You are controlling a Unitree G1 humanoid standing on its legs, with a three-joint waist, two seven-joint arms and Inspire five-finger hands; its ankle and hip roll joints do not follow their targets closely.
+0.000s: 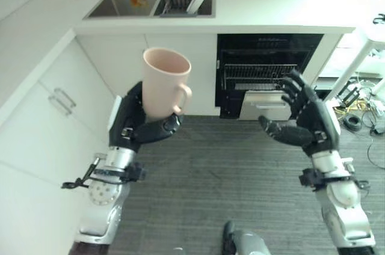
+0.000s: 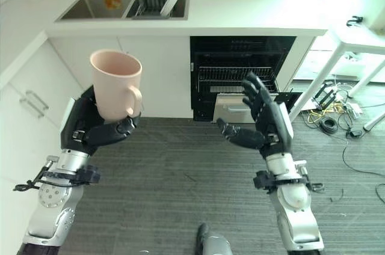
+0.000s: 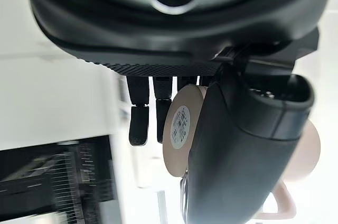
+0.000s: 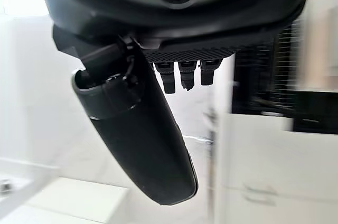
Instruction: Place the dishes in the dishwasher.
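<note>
The left hand (image 1: 141, 124) is wrapped around the lower body of a pale pink mug (image 1: 165, 82), fingers and thumb curled under and around it so that the mug stands upright above the palm with its mouth up and its handle turned toward the right hand (image 1: 304, 119). In the left wrist view the mug's base (image 3: 182, 129) sits just past the thumb, pressed between it and the fingers. The right hand is raised level with the left, well apart from it, fingers spread and straight, holding nothing. Beyond the right hand and a little toward the left one stands the open dishwasher (image 1: 264, 62), a dark cavity under the white counter (image 1: 252, 11) with a wire rack (image 1: 260, 73) showing inside and a silver lower panel (image 1: 263, 106) standing out in front of it. Far beyond the left hand, set into the counter, is the sink (image 1: 150, 3) with some dishes in its basin. I judge the step in hand to be the carry: the mug is secured and not yet loaded. The next move calls for bringing the left hand forward and across toward the rack, likely tipping the mug mouth down, and lowering it between the wires before the fingers let go.
</note>
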